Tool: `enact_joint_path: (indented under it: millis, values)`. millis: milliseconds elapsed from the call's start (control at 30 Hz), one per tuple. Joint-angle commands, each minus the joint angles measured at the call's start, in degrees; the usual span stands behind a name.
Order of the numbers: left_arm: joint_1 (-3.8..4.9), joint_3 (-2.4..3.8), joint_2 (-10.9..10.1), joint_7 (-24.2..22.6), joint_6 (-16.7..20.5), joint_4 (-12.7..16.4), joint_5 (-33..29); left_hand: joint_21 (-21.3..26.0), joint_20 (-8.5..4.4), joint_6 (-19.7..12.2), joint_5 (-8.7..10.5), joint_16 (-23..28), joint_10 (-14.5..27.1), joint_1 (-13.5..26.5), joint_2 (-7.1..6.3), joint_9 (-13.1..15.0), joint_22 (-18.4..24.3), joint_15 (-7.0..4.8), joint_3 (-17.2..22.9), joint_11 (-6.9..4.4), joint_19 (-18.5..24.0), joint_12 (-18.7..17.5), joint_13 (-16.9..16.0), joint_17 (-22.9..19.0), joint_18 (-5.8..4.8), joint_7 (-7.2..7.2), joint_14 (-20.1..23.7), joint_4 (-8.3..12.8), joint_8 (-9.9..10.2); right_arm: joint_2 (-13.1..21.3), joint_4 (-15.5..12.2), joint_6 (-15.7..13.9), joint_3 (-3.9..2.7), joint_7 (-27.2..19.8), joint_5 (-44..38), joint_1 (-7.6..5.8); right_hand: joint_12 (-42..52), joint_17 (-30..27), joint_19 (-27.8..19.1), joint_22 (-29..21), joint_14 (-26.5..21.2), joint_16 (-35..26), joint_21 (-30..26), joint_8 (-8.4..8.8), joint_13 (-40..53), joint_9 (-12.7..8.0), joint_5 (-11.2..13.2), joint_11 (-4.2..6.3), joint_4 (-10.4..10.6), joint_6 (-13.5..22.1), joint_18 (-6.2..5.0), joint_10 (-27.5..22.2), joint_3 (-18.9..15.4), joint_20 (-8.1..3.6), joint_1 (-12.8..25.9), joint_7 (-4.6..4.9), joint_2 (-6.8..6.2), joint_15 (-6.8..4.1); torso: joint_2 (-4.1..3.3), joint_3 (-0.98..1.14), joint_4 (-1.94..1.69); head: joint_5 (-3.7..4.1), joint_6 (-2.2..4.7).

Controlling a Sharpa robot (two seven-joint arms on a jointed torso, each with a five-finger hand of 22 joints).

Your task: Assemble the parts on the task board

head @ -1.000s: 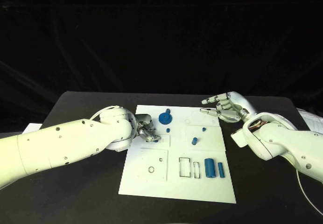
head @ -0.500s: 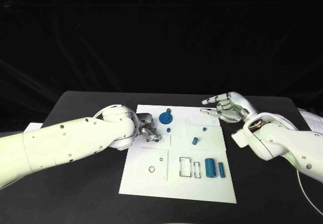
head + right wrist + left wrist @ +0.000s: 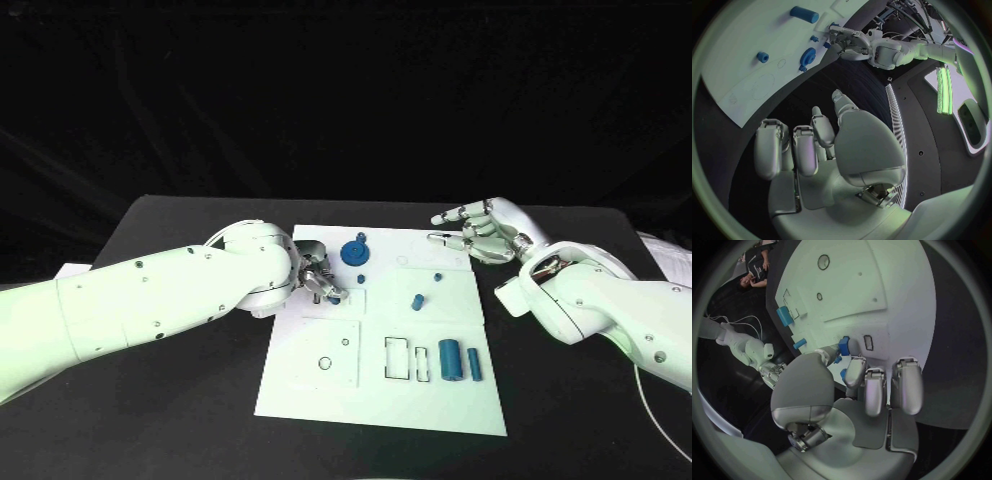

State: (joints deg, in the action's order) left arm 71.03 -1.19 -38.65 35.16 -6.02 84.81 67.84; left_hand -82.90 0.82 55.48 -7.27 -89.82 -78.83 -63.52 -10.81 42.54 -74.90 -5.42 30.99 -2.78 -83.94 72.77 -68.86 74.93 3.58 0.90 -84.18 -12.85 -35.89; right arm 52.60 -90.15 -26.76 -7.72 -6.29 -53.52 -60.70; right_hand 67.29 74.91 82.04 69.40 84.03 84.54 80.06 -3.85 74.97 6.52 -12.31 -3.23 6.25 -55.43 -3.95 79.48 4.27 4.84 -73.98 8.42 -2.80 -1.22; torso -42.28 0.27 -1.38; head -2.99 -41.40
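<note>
Left hand (image 3: 315, 278) has crept slightly up-frame along the task board (image 3: 378, 400) left edge over the last second, pinching a small blue part (image 3: 843, 345); placement looks imminent; right hand (image 3: 483, 229) unchanged, empty, fingers apart, upper right of board.

head: high, looking down | wrists: close behind hands | shared: task board (image 3: 387, 330)
</note>
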Motion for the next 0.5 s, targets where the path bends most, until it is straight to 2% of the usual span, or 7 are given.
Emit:
enact_joint_path:
  millis: [33, 300, 500]
  values:
    - [-0.44, -0.44, 0.5, 0.8, -2.7, -0.3, -1.4, -0.2, -0.17, 0.5, 0.14, -0.2, -0.3, 0.7, 0.11, -0.1, -3.2, -0.4, -0.8, -0.05, -0.6, 0.4, -0.1, 15.1, -0.89, 0.0, -5.8, -0.2, 0.2, 0.0, -0.1, 0.8, 0.01, -0.3, -0.4, 0.05, -0.2, 6.8, -0.4, -0.1, 4.0, -0.2, -0.2, -0.28, 0.0, 0.1, -0.3, 0.08, -0.1, -0.3, -0.13, -0.5, -0.2, -0.2, -0.2, -0.16, 0.62, -0.03, 0.01, -0.02, 0.0, -0.02, -0.01]
    - [-0.27, -0.43, 0.9, 0.9, -2.8, -0.9, -0.9, -0.3, -0.26, 1.3, 0.07, -0.2, -0.9, 1.2, 0.59, -0.2, -3.4, -0.49, -3.1, -0.19, -0.7, 1.0, -0.9, 15.1, -0.94, -0.18, -5.8, -1.4, 0.4, 0.0, -0.2, 0.7, 0.01, -0.3, -0.4, 0.05, -0.2, 6.8, -0.4, -0.1, 4.0, -0.2, -0.2, -0.28, 0.0, 0.1, -0.3, 0.08, -0.1, -0.3, -0.13, -0.5, -0.2, -0.2, -0.2, -0.16, 0.62, -0.03, 0.01, -0.05, -0.03, 0.01, -0.09]
    - [-0.17, -0.42, 0.9, 0.9, -3.0, -1.1, -0.8, -0.2, -0.3, 1.7, 0.0, -0.2, -1.1, 1.6, 0.47, -0.1, -3.5, -0.55, -5.5, -0.26, -0.7, 1.2, -1.2, 15.1, -0.95, -0.26, -5.8, -2.5, 0.6, 0.0, -0.2, 0.7, 0.01, -0.2, -0.4, 0.05, -0.2, 6.8, -0.4, -0.1, 4.0, -0.2, -0.2, -0.28, 0.0, 0.1, -0.3, 0.08, -0.1, -0.3, -0.13, -0.5, -0.2, -0.2, -0.2, -0.16, 0.62, -0.03, 0.02, -0.05, -0.04, 0.14, -0.12]
